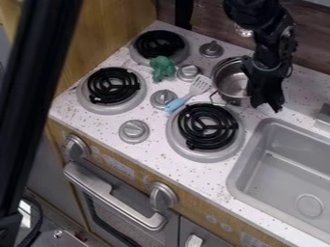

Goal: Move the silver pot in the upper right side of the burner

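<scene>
And the silver pot (pixel 230 82) is sitting beyond the near right burner (pixel 206 126), its right side lying immediately left of the black gripper (pixel 267 102) (open or closed, I'm not managing to tell), so the grasp is probably hinging on that rim.

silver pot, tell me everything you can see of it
The silver pot is round, open-topped and shiny, metal by its look, with its hollow inside facing up. A thin wire handle juts from its near left side toward the lower right burner. It sits behind that burner, right of the spatula's slotted head. The black gripper covers its right side, so whether they touch, and what lies beneath the pot, I can't tell.
</scene>
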